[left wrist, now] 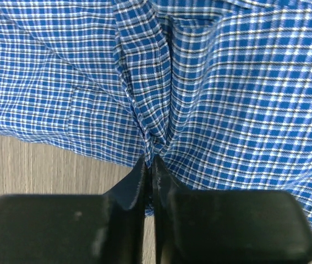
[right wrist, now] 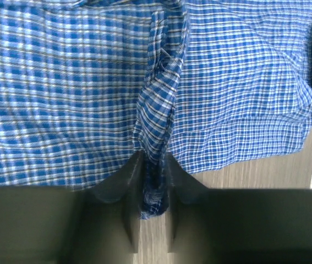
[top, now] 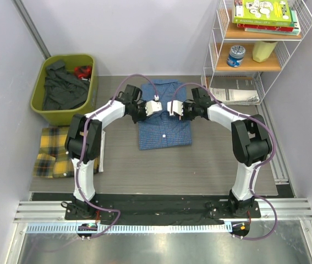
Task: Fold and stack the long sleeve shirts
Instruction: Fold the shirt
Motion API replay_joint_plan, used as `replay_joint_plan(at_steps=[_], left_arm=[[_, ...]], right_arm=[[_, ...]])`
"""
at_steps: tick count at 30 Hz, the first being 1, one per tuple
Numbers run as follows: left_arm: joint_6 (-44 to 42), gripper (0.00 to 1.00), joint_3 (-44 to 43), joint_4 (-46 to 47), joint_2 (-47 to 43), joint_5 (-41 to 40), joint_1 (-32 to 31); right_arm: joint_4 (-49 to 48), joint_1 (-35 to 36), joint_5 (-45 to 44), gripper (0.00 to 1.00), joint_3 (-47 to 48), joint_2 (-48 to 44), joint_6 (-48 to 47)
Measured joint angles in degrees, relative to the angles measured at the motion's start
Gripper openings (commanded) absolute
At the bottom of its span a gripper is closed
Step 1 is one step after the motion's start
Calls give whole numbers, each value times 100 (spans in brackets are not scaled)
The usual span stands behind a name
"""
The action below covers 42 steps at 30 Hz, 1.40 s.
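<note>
The left pincer (top: 158,106) is closed tight on a raised ridge of the blue fine-checked cloth shirt (top: 164,131), its two black fingers (left wrist: 131,192) pressed together with the fabric nipped at their tips. The right pincer (top: 171,108) stands narrow, and a bunched fold of the same shirt fills the slim gap between its fingers (right wrist: 124,187). The two pincers face each other, tips near one another, over the middle of the shirt. The shirt lies directly beneath them as a folded rectangle on the grey wood-grain table (top: 211,165), and creases fan outward from each pinch point. The yellow cloth shirt with black-and-white plaid (top: 54,153) lies flat, well apart to the outer side of the left pincer, back beside that arm's base.
</note>
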<state>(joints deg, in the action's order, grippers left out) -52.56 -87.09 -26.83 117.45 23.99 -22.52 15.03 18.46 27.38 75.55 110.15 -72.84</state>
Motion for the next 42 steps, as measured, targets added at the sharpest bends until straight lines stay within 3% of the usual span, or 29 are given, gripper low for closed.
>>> replay_joint_plan(at_steps=[1, 2, 3, 5, 6, 7, 13, 17, 22, 28, 35, 40, 42], left_arm=[[35, 22, -24, 0, 20, -11, 0], [90, 27, -63, 0, 39, -39, 0], [192, 43, -164, -26, 74, -94, 0], [433, 56, -380, -61, 125, -219, 20], [638, 72, -540, -122, 133, -280, 52], [769, 75, -645, -144, 133, -302, 90], [2439, 76, -706, -254, -428, -98, 715], [3781, 76, 216, -129, -1410, 337, 1060], [5327, 75, 1547, 444, -1926, 1056, 931], [6463, 73, 2723, 1036, -1720, 1545, 879], [6988, 68, 3158, 1574, -1672, 2065, 879], [7128, 61, 3381, 1915, -1626, 2409, 876], [7167, 53, 3394, 2024, -1534, 2518, 876]], right_arm=[[-85, 13, -2, 55, -9, 0, 68], [-184, 13, -42, 65, -15, 0, 160], [-271, 13, -92, 68, -15, 0, 271], [-446, -33, -188, 74, -11, -26, 619], [-485, -59, -216, 79, 0, -66, 828], [-490, -87, -229, 82, 20, -109, 1012], [-133, -721, -262, 83, 511, -916, 3480], [116, -1104, -44, 76, 446, -1744, 5237], [157, -1023, 592, 73, -514, -2028, 6773], [109, -979, 986, 72, -1657, -1421, 7742], [-319, -986, 1298, 72, -2063, -1292, 8240], [-695, -968, 1558, 72, -2490, -1427, 8509], [-804, -931, 1631, 70, -2592, -1429, 8579]])
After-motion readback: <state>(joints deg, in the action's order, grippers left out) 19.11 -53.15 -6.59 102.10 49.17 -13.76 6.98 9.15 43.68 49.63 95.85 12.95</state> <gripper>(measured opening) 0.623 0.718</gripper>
